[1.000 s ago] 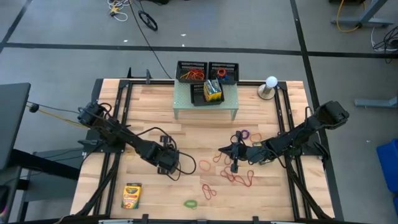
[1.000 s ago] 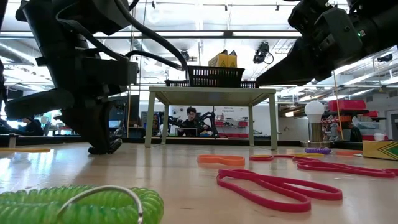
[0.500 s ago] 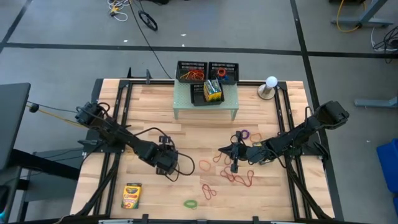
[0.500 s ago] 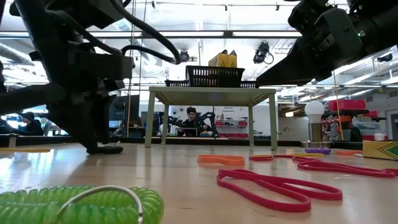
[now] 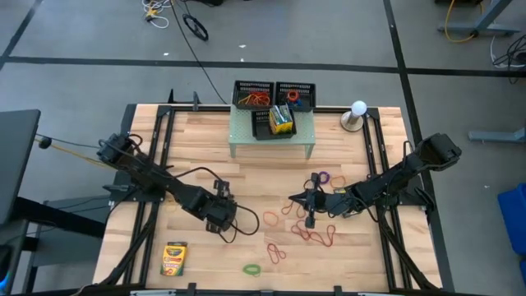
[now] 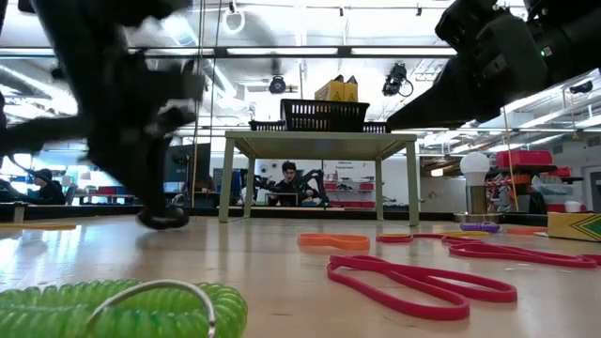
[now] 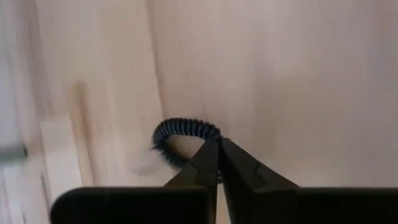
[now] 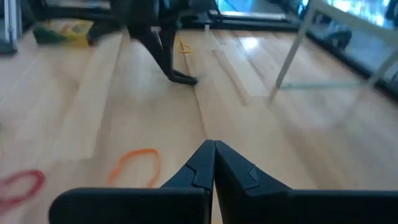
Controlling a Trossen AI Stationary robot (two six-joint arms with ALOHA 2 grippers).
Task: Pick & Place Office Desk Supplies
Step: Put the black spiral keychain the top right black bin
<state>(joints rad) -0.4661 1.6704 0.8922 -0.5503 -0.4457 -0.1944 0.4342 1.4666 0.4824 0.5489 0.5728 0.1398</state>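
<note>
The left pincer point(image 5: 223, 215) is down low over the wooden surface point(image 5: 197, 148), left of centre, and its fingers are clenched tight. Right at its tips there's a dark blue coiled band point(image 7: 182, 138) held between them; from the wrist view the tips overlap the loop. In the low view that arm is a blurry dark shape with its tip touching or nearly touching the boards.

The right pincer point(image 5: 310, 220) is clenched too, with nothing in it, hovering well above the surface in the middle of the scattered bands. An orange rubber band point(image 8: 134, 165) lies just ahead of its tips, and a red one point(image 8: 18, 185) is off to the side.

Most of the loose stuff is on the right half: a purple band point(image 5: 320, 178) near the right arm, red loops point(image 5: 319, 237) below the pincer, more red ones point(image 5: 276, 252) closer to the front edge, and a green coiled band point(image 5: 251, 269) right at the front. That green coil point(image 6: 122, 310) fills the low view's corner.

One crayon box point(image 5: 173, 258) lies flat near the front left corner, well apart from everything else. Another crayon box point(image 5: 281, 120) stands in a black mesh tray point(image 5: 261, 127) on top of the pale green riser point(image 5: 271, 145) at the back. Two more mesh trays point(image 5: 253, 85) sit behind it, one holding a tangle of orange and red bands point(image 5: 255, 99). A white ball on a stand point(image 5: 357, 109) is at the back right.
</note>
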